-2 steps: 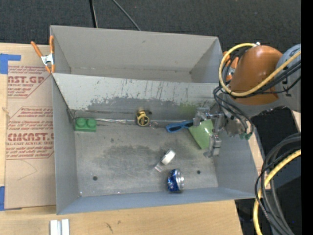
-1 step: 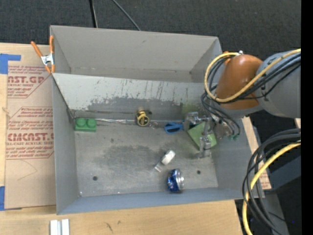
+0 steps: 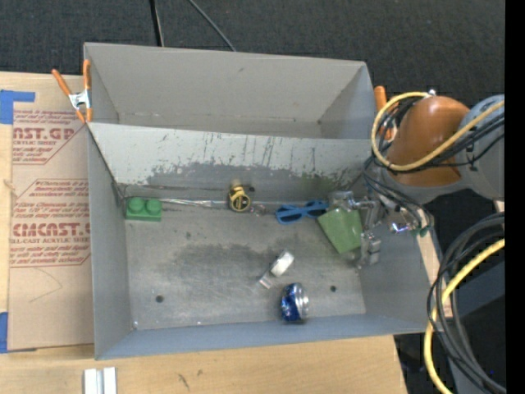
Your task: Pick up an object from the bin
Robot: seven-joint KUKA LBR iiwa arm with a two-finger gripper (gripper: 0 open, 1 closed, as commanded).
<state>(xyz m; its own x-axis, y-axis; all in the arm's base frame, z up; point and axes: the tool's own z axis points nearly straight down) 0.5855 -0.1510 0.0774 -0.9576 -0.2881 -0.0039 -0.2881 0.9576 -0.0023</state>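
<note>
- In the camera view the gripper (image 3: 364, 241) is low in the right part of the bin (image 3: 205, 134), near the right wall; the arm comes in over that wall, probably because it is the side nearest to the robot
- A pale green piece (image 3: 340, 230) stands tilted against the left side of the gripper and touches it; I judge this is the thing to be picked, because nothing else is so near
- Whether the gripper is wide, narrow or closed on the green piece I cannot tell, since its metal parts and the piece cover each other
- A blue handle-like thing (image 3: 299, 213) lies just left of the green piece, close enough to be pushed or taken along by mistake
- A small brass thing (image 3: 239, 197) and a green toy brick (image 3: 143, 209) lie further left along the foot of the sloping far wall; I think loose things slide down that wall and stop there
- A small white thing (image 3: 279, 267) and a crushed blue can (image 3: 293, 302) lie on the flat floor toward the near wall, well apart from the gripper, so they should not disturb the pick
</note>
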